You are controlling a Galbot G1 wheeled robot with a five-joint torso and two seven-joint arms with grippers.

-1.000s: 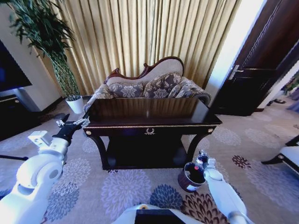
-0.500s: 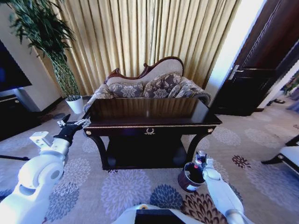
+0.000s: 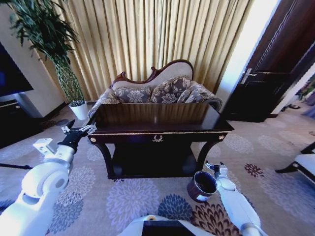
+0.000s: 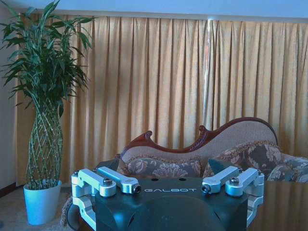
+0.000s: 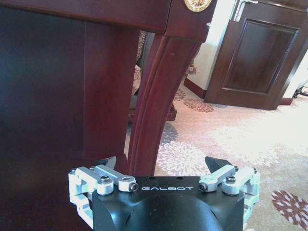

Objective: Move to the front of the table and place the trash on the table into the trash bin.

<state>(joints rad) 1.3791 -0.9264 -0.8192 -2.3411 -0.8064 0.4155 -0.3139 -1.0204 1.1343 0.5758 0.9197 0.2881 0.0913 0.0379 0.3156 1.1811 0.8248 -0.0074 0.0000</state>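
Note:
The table (image 3: pixel 162 114) is glossy near-black wood with a gold emblem (image 3: pixel 157 138) at front centre, standing straight ahead of me. The trash is out of view. The trash bin (image 3: pixel 201 186), small, round and dark with a shiny rim, sits on the carpet by the table's right front leg (image 5: pixel 149 115). My right gripper (image 3: pixel 215 166) (image 5: pixel 162 164) hangs open and empty just right of the bin's rim, facing that leg. My left gripper (image 3: pixel 80 124) (image 4: pixel 163 167) is open and empty, held at the table's left end, well above the top.
A patterned sofa (image 3: pixel 157 91) stands behind the table before gold curtains. A tall plant in a white pot (image 3: pixel 78 110) is at the back left. A dark door (image 3: pixel 266 93) is at the right. Flowered carpet (image 3: pixel 123 201) lies open in front.
My right gripper has shifted from over the bin's rim to just beside it on the right, so the whole rim now shows. The left arm has barely moved.

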